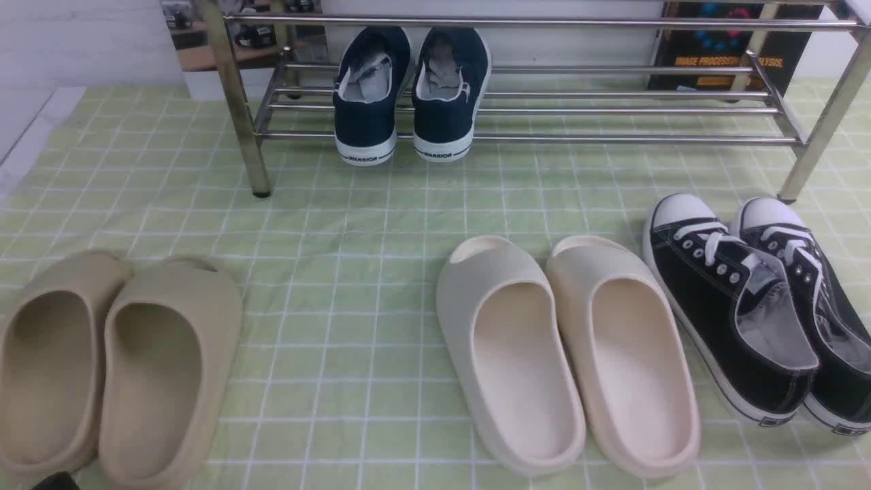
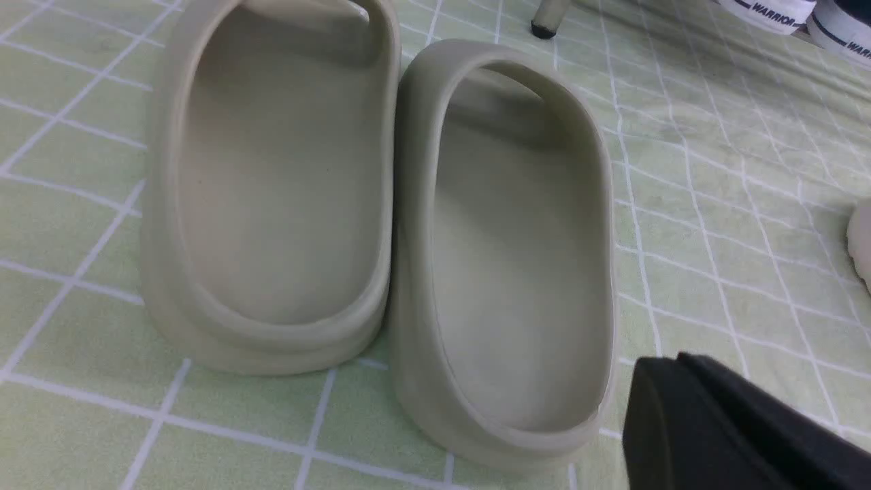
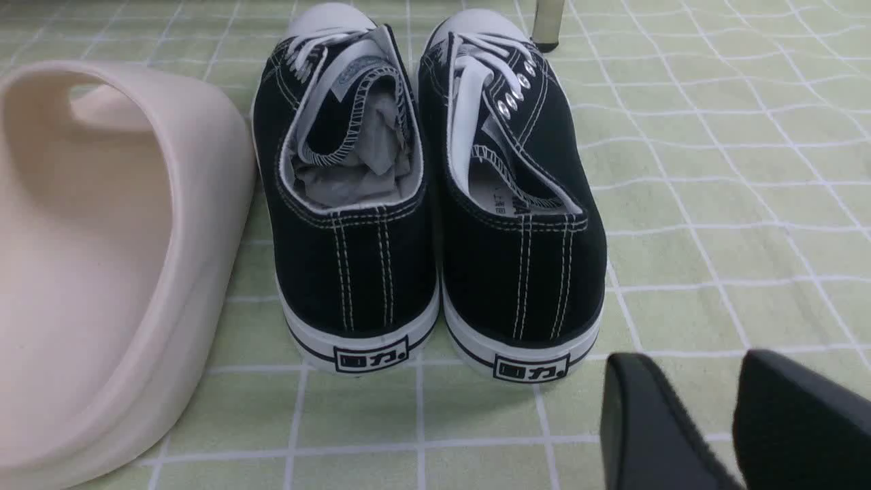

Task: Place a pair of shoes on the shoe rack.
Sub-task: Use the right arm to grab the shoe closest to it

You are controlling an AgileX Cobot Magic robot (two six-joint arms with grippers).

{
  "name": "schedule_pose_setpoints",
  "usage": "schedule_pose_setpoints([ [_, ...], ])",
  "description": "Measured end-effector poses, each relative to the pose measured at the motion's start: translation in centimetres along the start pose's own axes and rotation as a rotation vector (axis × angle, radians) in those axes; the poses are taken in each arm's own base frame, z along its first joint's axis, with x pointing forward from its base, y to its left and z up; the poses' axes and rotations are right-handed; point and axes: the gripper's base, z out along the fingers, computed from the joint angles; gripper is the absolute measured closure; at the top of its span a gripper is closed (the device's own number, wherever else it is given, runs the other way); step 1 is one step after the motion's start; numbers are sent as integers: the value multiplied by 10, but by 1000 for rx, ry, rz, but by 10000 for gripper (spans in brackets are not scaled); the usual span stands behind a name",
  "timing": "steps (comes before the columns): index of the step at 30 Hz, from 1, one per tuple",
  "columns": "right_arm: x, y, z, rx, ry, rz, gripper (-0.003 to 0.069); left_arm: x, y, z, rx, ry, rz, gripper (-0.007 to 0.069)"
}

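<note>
The pair of black canvas sneakers (image 1: 731,309) with white toe caps stands on the green checked cloth at the front right, toes toward the chrome shoe rack (image 1: 544,139) at the back. In the right wrist view their heels (image 3: 435,272) face me, side by side and upright. My right gripper (image 3: 687,381) is open and empty, a little behind and to the side of the nearer heel, not touching. My left gripper (image 2: 670,371) is shut and empty, behind the beige slides (image 2: 381,224). Only a dark tip of it shows in the front view (image 1: 54,482).
Navy WARRIOR sneakers (image 1: 408,95) sit on the rack's lower bars at its left part. Beige slides (image 1: 116,361) lie at front left, cream slides (image 1: 565,347) in the middle, touching the black sneakers' side. A rack leg (image 1: 806,163) stands just beyond the black sneakers' toes.
</note>
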Motion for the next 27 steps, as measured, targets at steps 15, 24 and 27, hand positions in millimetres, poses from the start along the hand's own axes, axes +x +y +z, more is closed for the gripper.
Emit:
schedule_pose_setpoints([
  [15,0,0,0,-2,0,4,419,0,0,0,0,0,0,596],
  [24,0,9,0,-98,10,254,419,0,0,0,0,0,0,596],
  [27,-1,15,-1,-162,28,475,419,0,0,0,0,0,0,596],
])
